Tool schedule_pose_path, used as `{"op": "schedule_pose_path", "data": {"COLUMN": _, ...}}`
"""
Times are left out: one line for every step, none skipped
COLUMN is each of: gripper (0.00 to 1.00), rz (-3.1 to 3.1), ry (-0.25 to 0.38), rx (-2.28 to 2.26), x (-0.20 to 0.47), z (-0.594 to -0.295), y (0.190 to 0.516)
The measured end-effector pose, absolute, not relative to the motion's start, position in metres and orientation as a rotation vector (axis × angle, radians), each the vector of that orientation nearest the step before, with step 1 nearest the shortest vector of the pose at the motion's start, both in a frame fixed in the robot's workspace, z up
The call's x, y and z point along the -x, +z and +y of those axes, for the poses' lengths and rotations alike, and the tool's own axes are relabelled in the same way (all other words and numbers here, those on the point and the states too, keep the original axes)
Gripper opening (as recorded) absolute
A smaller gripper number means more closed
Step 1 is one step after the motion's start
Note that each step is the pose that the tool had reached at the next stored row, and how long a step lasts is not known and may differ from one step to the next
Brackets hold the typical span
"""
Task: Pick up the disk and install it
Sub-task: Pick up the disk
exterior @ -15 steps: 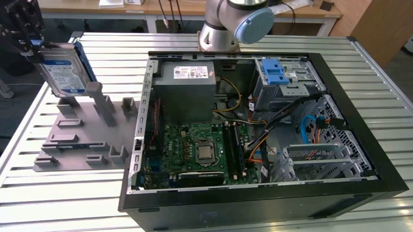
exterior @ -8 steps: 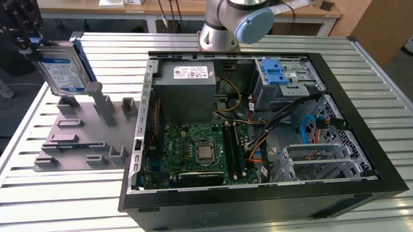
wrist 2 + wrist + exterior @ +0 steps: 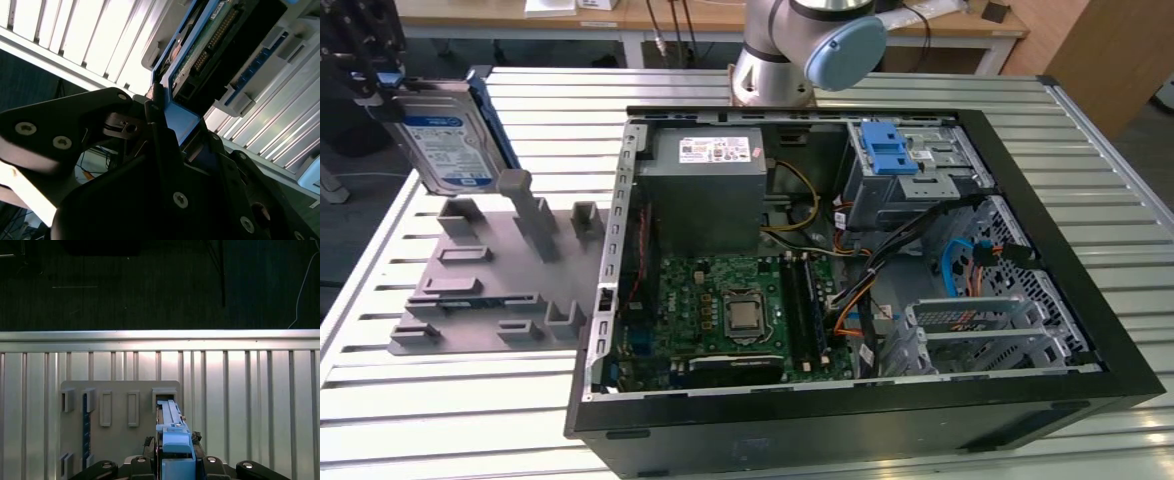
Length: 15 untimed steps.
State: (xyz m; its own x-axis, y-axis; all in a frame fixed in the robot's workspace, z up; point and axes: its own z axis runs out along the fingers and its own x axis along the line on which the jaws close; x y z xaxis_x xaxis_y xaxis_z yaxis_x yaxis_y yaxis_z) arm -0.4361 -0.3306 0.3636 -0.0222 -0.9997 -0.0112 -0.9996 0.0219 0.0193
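One white-and-blue label (image 3: 440, 148) shows on the disk (image 3: 456, 128) the claw (image 3: 376, 82) grips.

Your exterior view looks steeply down on the counter (image 3: 454, 400) from high over the open computer case (image 3: 854, 405), with the grey fixture (image 3: 480, 290) at nine o'clock. Both wrist views sit close behind the end effector (image 3: 172, 441) and share the disk (image 3: 169, 412). The first faces down onto that fixture.
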Motion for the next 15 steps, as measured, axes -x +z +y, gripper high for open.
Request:
{"op": "schedule_pose_path", "data": {"gripper": 0.37, "rz": -2.242, "ry": -0.034, "rx": -2.193, "x": 0.436, "z": -0.331, "y": 0.364}}
{"op": "schedule_pose_path", "data": {"gripper": 0.37, "rz": -2.242, "ry": -0.034, "rx": -2.193, "x": 0.436, "z": -0.331, "y": 0.365}}
{"op": "schedule_pose_path", "data": {"gripper": 0.37, "rz": -2.242, "ry": -0.034, "rx": -2.193, "x": 0.436, "z": -0.331, "y": 0.366}}
{"op": "schedule_pose_path", "data": {"gripper": 0.37, "rz": -2.242, "ry": -0.034, "rx": -2.193, "x": 0.436, "z": -0.331, "y": 0.366}}
{"op": "schedule_pose_path", "data": {"gripper": 0.37, "rz": -2.242, "ry": -0.034, "rx": -2.193, "x": 0.436, "z": -0.331, "y": 0.367}}
{"op": "schedule_pose_path", "data": {"gripper": 0.37, "rz": -2.242, "ry": -0.034, "rx": -2.193, "x": 0.436, "z": -0.331, "y": 0.368}}
{"op": "schedule_pose_path", "data": {"gripper": 0.37, "rz": -2.242, "ry": -0.034, "rx": -2.193, "x": 0.436, "z": -0.331, "y": 0.369}}
{"op": "schedule_pose_path", "data": {"gripper": 0.37, "rz": -2.242, "ry": -0.034, "rx": -2.193, "x": 0.436, "z": -0.331, "y": 0.370}}
{"op": "schedule_pose_path", "data": {"gripper": 0.37, "rz": -2.242, "ry": -0.034, "rx": -2.193, "x": 0.436, "z": -0.331, "y": 0.371}}
{"op": "schedule_pose_path", "data": {"gripper": 0.37, "rz": -2.242, "ry": -0.034, "rx": -2.193, "x": 0.436, "z": -0.331, "y": 0.371}}
{"op": "schedule_pose_path", "data": {"gripper": 0.37, "rz": -2.242, "ry": -0.034, "rx": -2.193, "x": 0.436, "z": -0.331, "y": 0.372}}
{"op": "schedule_pose_path", "data": {"gripper": 0.37, "rz": -2.242, "ry": -0.034, "rx": -2.193, "x": 0.436, "z": -0.331, "y": 0.373}}
{"op": "schedule_pose_path", "data": {"gripper": 0.37, "rz": -2.242, "ry": -0.034, "rx": -2.193, "x": 0.436, "z": -0.331, "y": 0.374}}
{"op": "schedule_pose_path", "data": {"gripper": 0.37, "rz": -2.242, "ry": -0.034, "rx": -2.193, "x": 0.436, "z": -0.331, "y": 0.375}}
{"op": "schedule_pose_path", "data": {"gripper": 0.37, "rz": -2.242, "ry": -0.034, "rx": -2.193, "x": 0.436, "z": -0.331, "y": 0.376}}
